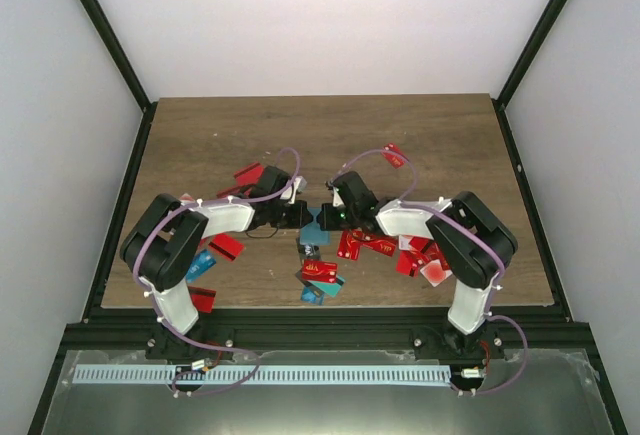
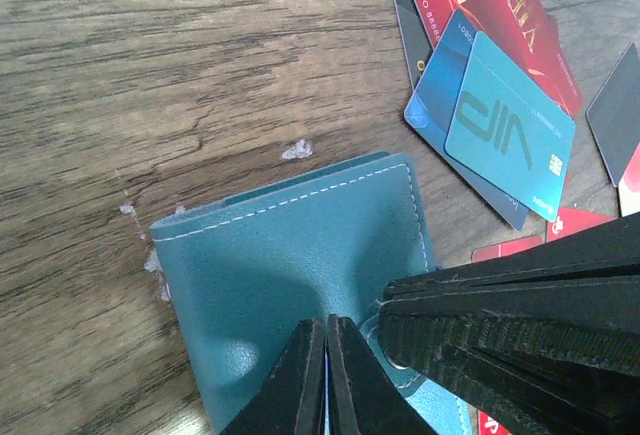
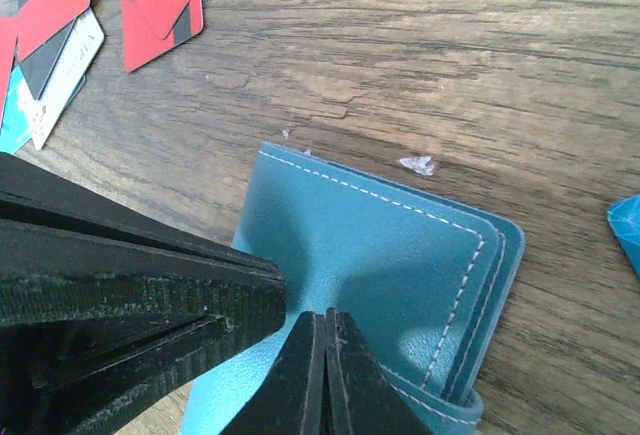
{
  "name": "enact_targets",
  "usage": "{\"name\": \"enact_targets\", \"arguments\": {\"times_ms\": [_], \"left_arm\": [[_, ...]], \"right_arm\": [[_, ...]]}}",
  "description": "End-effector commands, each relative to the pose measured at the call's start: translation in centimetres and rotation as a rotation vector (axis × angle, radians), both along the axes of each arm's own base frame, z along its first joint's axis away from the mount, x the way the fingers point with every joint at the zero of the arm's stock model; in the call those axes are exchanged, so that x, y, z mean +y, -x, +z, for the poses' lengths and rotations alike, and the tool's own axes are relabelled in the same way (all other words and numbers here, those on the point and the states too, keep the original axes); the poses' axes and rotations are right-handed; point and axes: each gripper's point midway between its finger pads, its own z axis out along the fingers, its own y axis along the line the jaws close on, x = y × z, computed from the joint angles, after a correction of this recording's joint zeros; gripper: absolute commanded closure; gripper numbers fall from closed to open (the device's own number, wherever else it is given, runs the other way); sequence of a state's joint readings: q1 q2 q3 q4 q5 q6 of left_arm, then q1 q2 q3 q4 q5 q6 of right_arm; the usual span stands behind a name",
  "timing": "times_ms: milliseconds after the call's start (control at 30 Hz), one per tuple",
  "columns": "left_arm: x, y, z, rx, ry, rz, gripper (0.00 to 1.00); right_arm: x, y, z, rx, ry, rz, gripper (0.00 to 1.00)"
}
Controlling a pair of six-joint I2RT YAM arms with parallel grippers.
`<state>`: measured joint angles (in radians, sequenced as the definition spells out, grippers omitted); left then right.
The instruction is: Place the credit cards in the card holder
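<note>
Left claw [image 2: 327,333], right claw [image 3: 325,327], both pinching soft stitched teal card holder [image 2: 285,245]

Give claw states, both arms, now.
Left claw: shut on the card holder.
Right claw: shut on the card holder too.

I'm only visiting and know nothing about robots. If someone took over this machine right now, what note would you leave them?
Left tool: shut, pinching the card holder.
Right tool: shut on the same holder, from the opposite side.
Credit cards: loose on the table, scattered on both sides of the holder.
Done: both tools grip the holder. No card can be seen inside it.
Left: open the holder and put in every card.
</note>
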<state>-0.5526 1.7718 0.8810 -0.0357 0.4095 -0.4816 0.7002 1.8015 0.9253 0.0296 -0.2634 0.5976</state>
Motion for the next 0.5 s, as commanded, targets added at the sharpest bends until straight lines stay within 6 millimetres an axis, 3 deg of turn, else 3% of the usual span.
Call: {"name": "enact_targets", "arguments": {"times_ms": [0,467], "left_arm": [[-0.1,0.4,-1.1,0.022,-0.028,-0.018,0.95],[0.3,0.4,-1.6,0.032,-0.049,0.000,0.95]], "right_arm": [[-0.7,2.8,-2.4,0.059,0.070,0.010,0.99],[-1.5,6.4,-3.8,0.024,0.230,0.014,0.99]]}}
